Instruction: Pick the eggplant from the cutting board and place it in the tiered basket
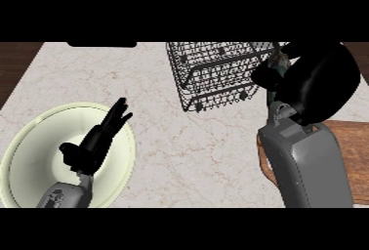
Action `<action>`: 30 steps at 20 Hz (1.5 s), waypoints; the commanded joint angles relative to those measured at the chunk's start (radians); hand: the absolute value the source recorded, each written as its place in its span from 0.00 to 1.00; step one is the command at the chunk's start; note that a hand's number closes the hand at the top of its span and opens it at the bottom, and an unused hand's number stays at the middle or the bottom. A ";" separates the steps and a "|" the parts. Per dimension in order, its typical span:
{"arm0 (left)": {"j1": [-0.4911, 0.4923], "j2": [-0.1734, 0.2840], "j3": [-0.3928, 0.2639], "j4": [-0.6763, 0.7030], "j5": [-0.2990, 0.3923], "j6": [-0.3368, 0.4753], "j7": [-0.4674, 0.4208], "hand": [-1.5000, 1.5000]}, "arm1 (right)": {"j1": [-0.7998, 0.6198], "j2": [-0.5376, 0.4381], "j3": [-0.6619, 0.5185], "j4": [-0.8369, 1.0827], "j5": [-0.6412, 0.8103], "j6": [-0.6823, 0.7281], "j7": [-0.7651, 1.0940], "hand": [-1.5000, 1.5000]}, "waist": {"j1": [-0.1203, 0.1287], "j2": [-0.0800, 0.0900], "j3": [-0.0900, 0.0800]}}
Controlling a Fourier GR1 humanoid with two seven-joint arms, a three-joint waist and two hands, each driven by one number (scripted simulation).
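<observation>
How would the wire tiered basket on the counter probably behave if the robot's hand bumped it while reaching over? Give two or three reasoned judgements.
The tiered basket is open wire mesh, so it is probably light for its bulk and would slide on the smooth marble-look counter. It stands on small feet, so a knock high up might tip it. The right hand is right beside it, so a bump looks plausible.

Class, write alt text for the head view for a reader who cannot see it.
The right hand is raised beside a wire tiered basket, above a wooden cutting board. The left hand rests open over a pale bowl.
</observation>
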 commanded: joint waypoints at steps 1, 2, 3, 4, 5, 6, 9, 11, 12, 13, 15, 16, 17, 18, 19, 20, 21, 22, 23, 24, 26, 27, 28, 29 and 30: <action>0.015 0.013 -0.011 0.003 -0.014 -0.009 0.006 0.50 | -0.184 0.008 -0.119 0.088 0.008 0.100 0.240 1.00 | 0.039 0.010 -0.001; -0.021 0.005 0.005 0.032 -0.004 -0.007 0.013 0.50 | -0.220 0.008 -0.128 0.125 0.009 0.078 0.240 1.00 | 0.039 0.016 -0.001; -0.020 -0.012 -0.012 0.037 -0.013 -0.003 0.006 0.50 | -0.255 0.008 -0.157 0.157 0.002 0.108 0.240 1.00 | 0.034 0.016 -0.001; -0.051 -0.023 -0.010 0.033 -0.015 0.012 0.030 0.50 | -0.303 0.008 -0.187 0.197 0.006 0.082 0.240 1.00 | 0.040 0.019 0.000; -0.016 -0.012 -0.013 0.066 -0.018 -0.014 -0.018 0.50 | -0.312 0.008 -0.193 0.245 -0.001 0.081 0.240 1.00 | 0.048 0.024 -0.001; -0.041 -0.041 -0.019 0.056 -0.020 0.014 0.008 0.50 | -0.359 0.008 -0.213 0.282 -0.001 0.078 0.240 1.00 | 0.048 0.023 -0.001; -0.031 -0.012 -0.005 0.054 -0.007 -0.019 0.003 0.50 | -0.456 0.008 -0.305 0.404 -0.036 0.078 0.222 1.00 | 0.056 0.026 0.000; -0.061 -0.024 -0.022 0.035 -0.025 -0.003 0.034 0.50 | -0.482 0.008 -0.347 0.512 -0.024 0.029 0.193 1.00 | 0.057 0.030 0.001; -0.048 -0.026 -0.018 0.031 -0.016 -0.010 0.020 0.50 | -0.496 0.008 -0.349 0.542 -0.037 -0.002 0.209 1.00 | 0.063 0.029 0.001; -0.037 -0.005 0.008 0.063 -0.008 -0.027 -0.020 0.50 | -0.489 0.008 -0.402 0.571 -0.030 -0.038 0.155 1.00 | 0.050 0.033 0.001; -0.046 -0.026 -0.013 0.037 -0.028 -0.001 0.006 0.50 | -0.560 0.008 -0.442 0.645 -0.026 -0.059 0.153 1.00 | 0.058 0.031 0.001; -0.034 -0.026 -0.028 0.037 -0.038 -0.006 0.010 0.50 | -0.542 0.008 -0.453 0.694 -0.024 -0.115 0.109 1.00 | 0.053 0.032 0.002; -0.025 -0.045 -0.037 0.045 -0.048 0.010 -0.007 0.50 | -0.556 0.008 -0.458 0.724 -0.022 -0.140 0.123 1.00 | 0.064 0.035 0.001; -0.041 -0.007 -0.004 0.005 -0.006 -0.029 0.031 0.50 | -0.563 0.008 -0.477 0.750 -0.013 -0.140 0.112 1.00 | 0.055 0.029 0.002; -0.020 -0.003 0.003 0.056 -0.011 -0.037 -0.011 0.50 | -0.550 0.008 -0.472 0.771 -0.025 -0.189 0.102 1.00 | 0.056 0.033 0.001; -0.019 -0.029 -0.029 0.048 -0.030 -0.030 -0.034 0.50 | -0.595 0.008 -0.522 0.803 -0.026 -0.207 0.068 1.00 | 0.070 0.042 0.001; -0.037 -0.018 -0.004 0.009 -0.016 -0.016 0.015 0.50 | -0.574 0.008 -0.542 0.819 -0.029 -0.229 0.049 1.00 | 0.057 0.033 0.002; -0.051 -0.009 -0.005 0.050 -0.030 -0.032 -0.020 0.50 | -0.621 0.001 -0.573 0.843 -0.046 -0.230 0.035 1.00 | 0.063 0.042 0.001; -0.074 -0.009 0.006 0.034 -0.014 -0.029 0.028 0.50 | -0.611 0.008 -0.573 0.858 -0.048 -0.277 0.039 1.00 | 0.064 0.039 0.002; -0.038 -0.057 -0.025 0.036 -0.031 0.008 0.023 0.50 | -0.628 0.008 -0.570 0.881 -0.061 -0.293 0.029 1.00 | 0.065 0.036 0.002; -0.048 -0.046 -0.013 0.067 -0.047 0.006 -0.022 0.50 | -0.639 0.002 -0.635 0.900 -0.072 -0.336 -0.015 1.00 | 0.060 0.044 0.002; -0.056 -0.053 -0.018 0.048 -0.040 0.011 0.019 0.50 | -0.644 0.008 -0.643 0.884 -0.081 -0.373 -0.008 1.00 | 0.058 0.038 0.002; -0.042 -0.035 -0.007 0.038 -0.019 -0.018 0.011 0.50 | -0.653 0.008 -0.662 0.926 -0.088 -0.378 -0.017 1.00 | 0.064 0.038 0.002; -0.059 -0.031 -0.018 0.029 -0.042 -0.009 0.018 0.50 | -0.671 0.008 -0.690 0.926 -0.110 -0.394 0.008 1.00 | 0.074 0.041 0.002; -0.042 -0.043 -0.026 0.040 -0.033 -0.019 0.002 0.50 | -0.652 0.008 -0.717 0.889 -0.145 -0.453 0.017 1.00 | 0.080 0.042 0.002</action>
